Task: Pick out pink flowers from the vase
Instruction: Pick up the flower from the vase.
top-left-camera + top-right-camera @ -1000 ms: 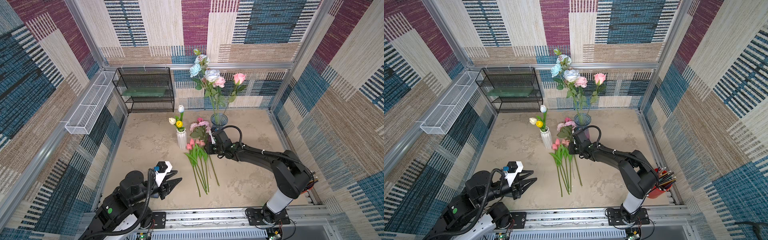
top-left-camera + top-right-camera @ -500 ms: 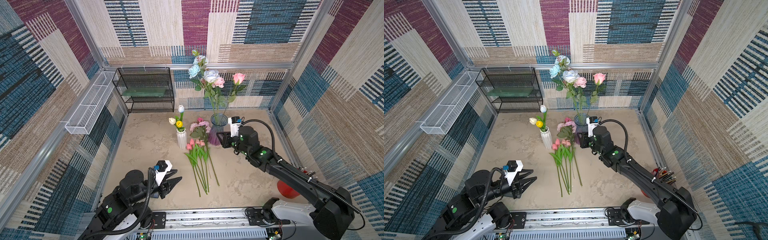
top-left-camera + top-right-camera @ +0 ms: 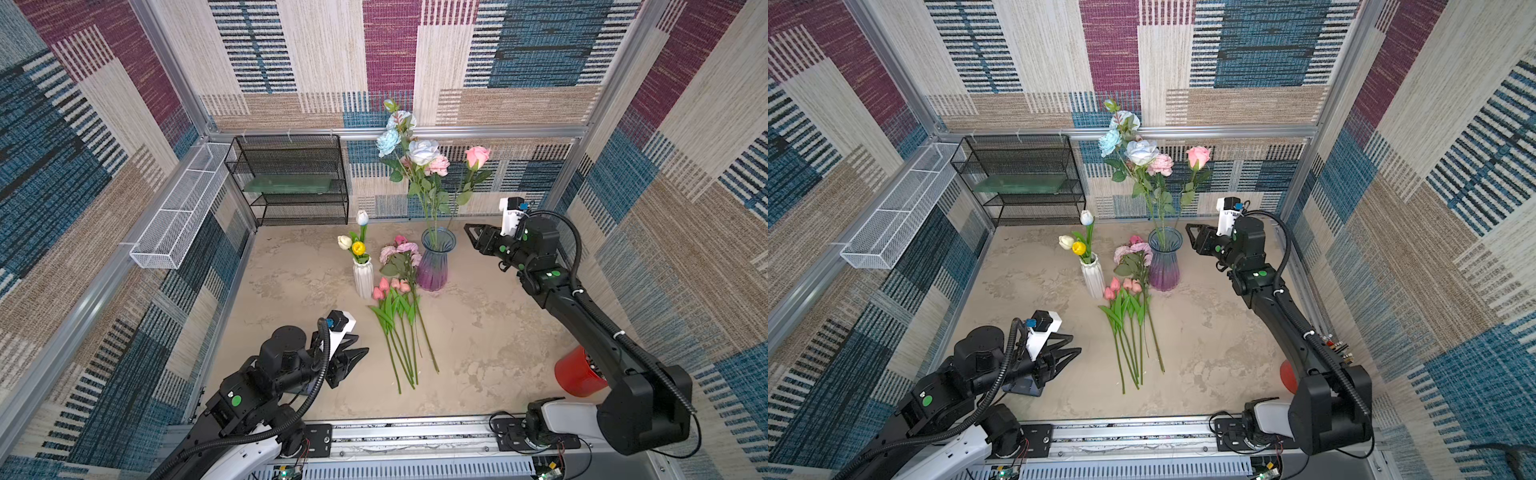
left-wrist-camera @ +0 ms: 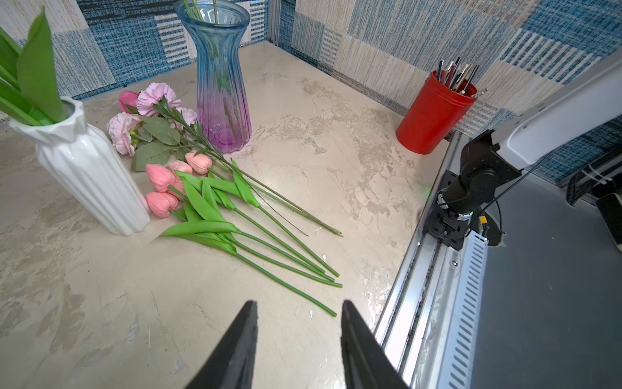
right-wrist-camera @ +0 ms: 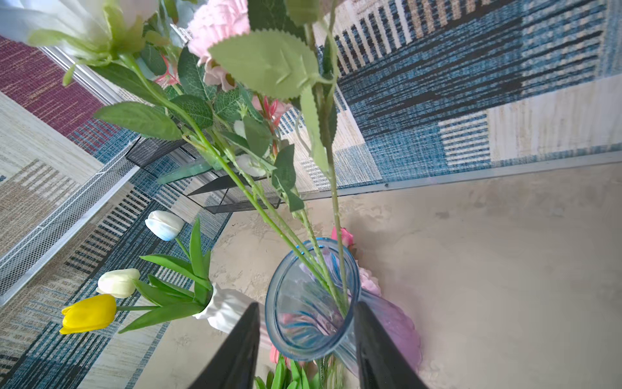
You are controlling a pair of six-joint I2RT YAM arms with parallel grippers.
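Woven patchwork walls in blue, plum and beige close round a beige, stone-patterned table [image 3: 478, 332]. At its far middle stands the glass vase [image 3: 434, 262]. Two pink flowers stand in it among pale blue and white roses: a pink rose [image 3: 477, 156] on the right and a paler pink bloom [image 3: 439, 165] beside the white one. More pink flowers [image 3: 395, 291] lie on the table just left of it, next to a white vase [image 3: 363, 277].

The right gripper [image 3: 470, 232] hangs just right of the glass vase, about level with its rim, jaws moderately apart and empty. The left gripper [image 3: 360, 354] sits low at the near left, jaws also apart, holding nothing.

I think the danger is at the neck of the vase. The stems are crowded together there, so a closing grip may catch a blue or white rose too, and a sideways pull may tip the glass.

In the right wrist view the blooms are cut off or blurred, so I cannot follow which stem belongs to which. A red cup [image 3: 575, 376] is partly hidden behind the right arm.
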